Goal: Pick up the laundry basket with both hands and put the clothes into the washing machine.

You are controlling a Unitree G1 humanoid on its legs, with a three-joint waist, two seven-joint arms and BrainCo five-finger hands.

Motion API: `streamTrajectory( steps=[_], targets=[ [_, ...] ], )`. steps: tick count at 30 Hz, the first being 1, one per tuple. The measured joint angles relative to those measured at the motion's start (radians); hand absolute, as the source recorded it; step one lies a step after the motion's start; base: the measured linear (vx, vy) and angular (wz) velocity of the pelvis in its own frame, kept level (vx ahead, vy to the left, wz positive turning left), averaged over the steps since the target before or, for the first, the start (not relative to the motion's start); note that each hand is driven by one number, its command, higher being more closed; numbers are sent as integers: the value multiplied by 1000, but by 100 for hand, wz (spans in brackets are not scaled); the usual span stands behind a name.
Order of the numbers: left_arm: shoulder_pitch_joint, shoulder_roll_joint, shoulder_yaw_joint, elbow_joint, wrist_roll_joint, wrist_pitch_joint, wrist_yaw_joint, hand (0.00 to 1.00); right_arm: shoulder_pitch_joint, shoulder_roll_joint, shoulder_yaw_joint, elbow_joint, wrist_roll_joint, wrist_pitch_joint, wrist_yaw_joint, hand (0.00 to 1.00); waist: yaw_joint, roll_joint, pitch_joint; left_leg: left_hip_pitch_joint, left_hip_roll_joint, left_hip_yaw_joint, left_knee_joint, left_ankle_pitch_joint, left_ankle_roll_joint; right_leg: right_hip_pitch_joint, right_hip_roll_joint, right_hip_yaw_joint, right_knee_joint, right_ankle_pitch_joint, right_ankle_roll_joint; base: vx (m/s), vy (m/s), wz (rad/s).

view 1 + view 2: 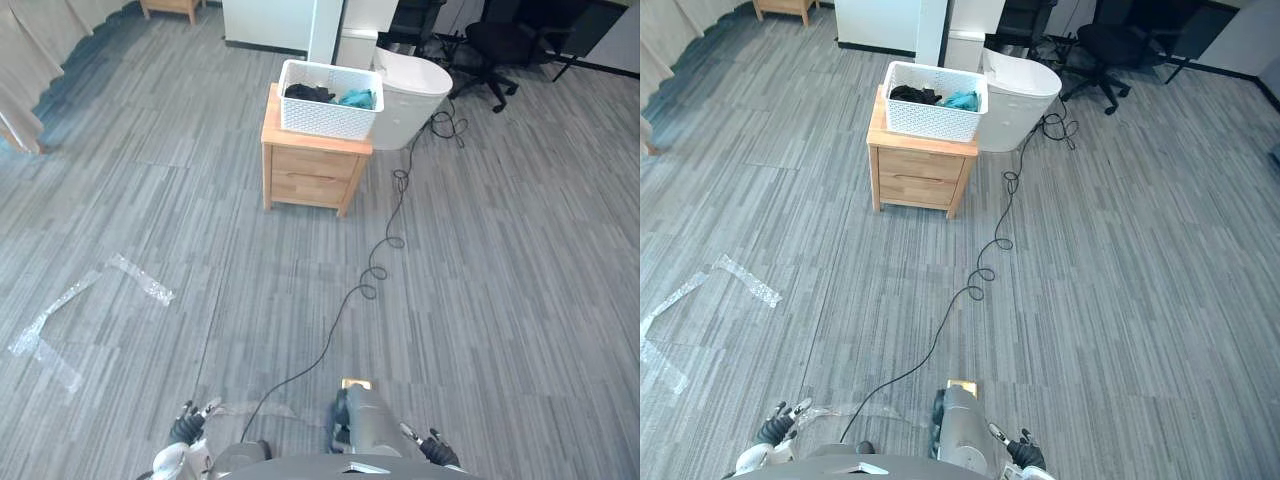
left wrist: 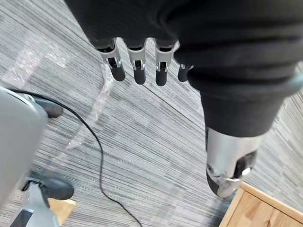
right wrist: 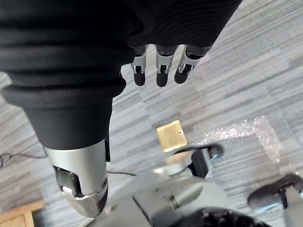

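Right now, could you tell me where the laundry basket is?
The laundry basket sits on the wooden cabinet, far ahead in the left eye view, the toilet just right of it.

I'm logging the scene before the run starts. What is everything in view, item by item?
laundry basket: one, white, on top of the wooden cabinet
clothes: a few pieces, dark and teal, inside the laundry basket
wooden cabinet: one, light wood, far centre of the floor
toilet: one, white, just right of the wooden cabinet
office chair: one, black, far right
tape strips: several, clear, on the floor at left
curtain: one, beige, far left edge
left robot hand: one, silver fingers with dark tips, open, low above the floor
right robot hand: one, same colours, open, low above the floor
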Motion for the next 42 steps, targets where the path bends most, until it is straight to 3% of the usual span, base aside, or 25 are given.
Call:
streamTrajectory(
  steps=[2, 3, 4, 5, 6, 7, 8, 10, 12, 14, 17, 19, 20, 21, 22, 23, 24, 26, 30, 31, 32, 33, 36, 38, 42],
  targets=[
    [-27, -11, 3, -4, 40, 0, -3, 0, 18, 3, -2, -6, -3, 4, -1, 0, -29, 13, 5, 85, 3, -23, -73, -4, -41, -2, 59, -30, -252, 109, -53, 809, -36, 67],
    [-29, -15, 4, -6, 49, 0, -5, 0, 29, 9, -1, -16, -3, 4, -1, 0, -32, 5, 1, 98, -5, -22, -56, -15, -61, 3, 67, -30, -275, 130, -79, 748, -68, 71],
    [-29, -21, 7, -11, 59, 0, -6, 0, 42, 18, -5, -25, 0, 4, 0, 0, -35, 2, 0, 112, -10, -24, -24, -30, -85, 16, 66, -19, -288, 185, -140, 590, -79, 61],
    [-37, -50, 30, -17, 73, 0, -7, 0, 48, 8, -27, -37, 6, 5, 4, 0, -38, 34, 3, 71, 23, -2, 162, -35, -129, 63, 65, -39, -247, 214, -166, 727, -109, 67],
    [-43, -65, 46, -23, 75, 0, -11, 0, 49, 5, -31, -61, 6, 3, 8, 0, -50, 49, 11, -17, 48, 28, 379, 14, -135, 99, 64, -54, -243, 175, -167, 724, -120, 66],
    [-41, -80, 76, -36, 75, 1, -12, 0, 49, 1, -32, -76, 7, 3, 13, 0, -49, 64, 19, -121, 90, 60, 626, 140, -127, 152, 77, -56, -251, 142, -173, 879, -190, 9],
    [-24, -95, 141, -64, 74, 2, -14, 0, 49, -2, -31, -99, 16, 4, 18, 0, -11, 74, 21, -271, 182, 69, 976, 312, -126, 245, 121, -32, -262, 87, -195, 730, -166, -33],
    [-15, -90, 163, -76, 74, 4, -12, 0, 39, 0, -19, -101, 24, 3, 18, 0, 16, 62, 29, -358, 215, 53, 1173, 304, -117, 322, 141, -3, -263, 55, -211, 628, -119, -62],
    [-4, -79, 157, -101, 72, 4, -10, 0, 8, 10, 14, -103, 33, 3, 18, 0, 38, 26, 43, -484, 224, 39, 1275, 255, -109, 468, 142, 68, -323, 41, -216, 721, -68, -82],
    [0, -73, 155, -126, 69, 1, -10, 0, -5, 20, 25, -109, 35, 2, 18, 0, 63, 10, 32, -581, 261, 79, 1180, 216, -92, 562, 134, 135, -404, 39, -211, 618, 21, -100],
    [4, -70, 123, -128, 52, -3, -9, 0, -23, 20, 62, -144, 36, 4, 18, 0, 74, 19, 23, -603, 286, 202, 611, 179, -100, 676, 91, 230, -494, -14, -149, 594, 173, -105],
    [13, -84, 82, -121, 52, -1, -4, 0, -16, 15, 37, -149, 36, 4, 18, 0, 74, 48, 1, -526, 257, 251, 258, 243, -126, 707, 82, 279, -477, -51, -118, 698, 375, -108],
    [40, -84, 78, -101, 52, 1, -6, 0, -1, 11, 30, -154, 35, 4, 18, 0, 80, 66, -47, -494, 237, 232, 228, 328, -86, 690, 79, 334, -357, -124, -107, 763, 510, -120],
    [40, -67, 81, -81, 52, 3, -7, 0, 1, 28, 30, -155, 36, 5, 16, 0, 76, 23, -61, -478, 217, 263, 248, 279, -85, 665, 46, 350, -278, -144, -93, 618, 443, -102],
    [36, -37, 77, -67, 52, 5, -3, 0, 0, 40, 32, -165, 36, 3, 17, 0, 56, -17, -75, -433, 185, 295, 219, 259, -75, 596, 11, 356, -128, -131, -44, 571, 401, -53],
    [34, -8, 65, -67, 52, 3, -4, 0, -2, 48, 39, -160, 36, 1, 17, 0, 43, -40, -73, -368, 157, 325, 175, 239, -67, 489, -10, 359, 94, -70, 98, 426, 286, -38],
    [28, 2, 56, -60, 51, 4, -3, 0, -11, 48, 44, -156, 36, 1, 17, 0, 30, -39, -72, -339, 151, 327, 156, 233, -64, 449, -13, 354, 168, -84, 94, 514, 326, -23],
    [8, 23, 9, -42, 51, 2, -4, 0, -19, 24, 66, -154, 35, 2, 17, 0, 13, -26, -67, -219, 134, 333, 68, 233, -69, 361, -24, 257, 154, -149, 33, 456, 240, 5],
    [-7, 43, -10, -44, 51, -1, -8, 0, -29, 10, 79, -225, 25, 1, 9, 0, -6, -8, -61, -142, 132, 303, 14, 229, -76, 263, -41, 220, -99, -111, 37, 388, 29, 39],
    [6, 52, -15, -46, 51, -2, -5, 0, -19, 9, 79, -281, 15, 0, -2, 0, -5, -13, -64, -113, 120, 304, 7, 214, -99, 258, -54, 216, -208, -18, 42, 423, -83, 43],
    [25, 74, -28, -51, 51, -3, -3, 0, -5, 10, 79, -338, 13, -2, -5, 0, -7, -46, -69, -87, 85, 292, 6, 200, -120, 252, -90, 228, -297, 177, 43, 358, -106, 46],
    [29, 84, -30, -48, 51, -2, -2, 0, -2, 4, 78, -363, 12, -6, -5, 0, -9, -60, -67, -77, 63, 277, 6, 194, -128, 240, -106, 239, -295, 201, 58, 322, -165, 43],
    [53, 23, -32, -96, 38, -5, 1, 0, -6, -82, 76, -500, -38, -20, -17, 0, -4, 33, -74, -104, 120, 248, 0, 196, -154, 242, -59, 209, -326, 195, 59, 221, -148, 10],
    [61, -5, -13, -174, 10, -4, 3, 0, -6, -106, 36, -641, -91, -25, -20, 0, -2, 75, -68, -133, 157, 248, -23, 215, -183, 239, -21, 191, -416, 230, 34, 208, -168, -26],
    [52, -15, 49, -407, -41, -22, 44, 0, 16, -99, -44, -840, -118, -34, -50, 0, -25, 68, -46, -167, 180, 225, -27, 225, -196, 226, -2, 162, -451, 246, 25, 38, -71, -2]
  ],
)
